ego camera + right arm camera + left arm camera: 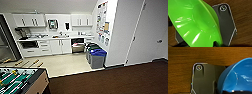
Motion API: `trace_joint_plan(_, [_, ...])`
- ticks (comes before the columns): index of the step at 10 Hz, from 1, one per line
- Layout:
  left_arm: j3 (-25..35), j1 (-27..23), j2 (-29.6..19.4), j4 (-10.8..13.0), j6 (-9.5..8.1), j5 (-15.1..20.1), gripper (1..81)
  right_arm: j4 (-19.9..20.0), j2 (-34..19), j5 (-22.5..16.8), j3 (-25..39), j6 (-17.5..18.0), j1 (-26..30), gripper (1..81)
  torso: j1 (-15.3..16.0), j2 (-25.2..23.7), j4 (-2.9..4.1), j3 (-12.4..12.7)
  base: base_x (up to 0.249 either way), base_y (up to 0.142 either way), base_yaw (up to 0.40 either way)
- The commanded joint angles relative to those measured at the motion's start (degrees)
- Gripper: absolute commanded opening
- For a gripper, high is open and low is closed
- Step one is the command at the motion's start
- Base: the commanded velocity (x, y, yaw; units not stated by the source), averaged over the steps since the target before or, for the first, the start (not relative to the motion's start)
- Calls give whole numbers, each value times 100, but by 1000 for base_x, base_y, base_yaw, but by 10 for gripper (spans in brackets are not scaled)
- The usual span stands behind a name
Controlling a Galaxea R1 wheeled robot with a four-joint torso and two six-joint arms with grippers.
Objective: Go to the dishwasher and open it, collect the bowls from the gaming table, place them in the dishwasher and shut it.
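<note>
The dishwasher (78,46) stands under the far kitchen counter with its door folded down and its dark inside showing. A blue bowl (239,77) hangs tilted over the brown carpet, with my left gripper (230,91) shut on its rim. A green bowl (196,23) is carried the same way above the carpet, and my right gripper (217,44) is shut on its edge. The gaming table is in view.
A table-football table (20,80) with a green field stands close at the lower left. Bins with blue and green lids (97,58) line the white wall corner beside the dishwasher. Pale kitchen floor (62,65) lies beyond the brown carpet (112,80). The football table's handles stick out above the floor at the left.
</note>
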Motion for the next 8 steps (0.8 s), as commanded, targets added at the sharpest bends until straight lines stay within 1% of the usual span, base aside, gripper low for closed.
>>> trace_joint_plan(1, [-6,-255,-79,62,12,188,10,-38,8,-474,36,-39,216,10,0,0,0,0,190,0,0])
trace_joint_plan(8, [-6,-255,-79,62,12,188,10,-38,8,-474,36,-39,225,10,0,0,0,0,191,0,0])
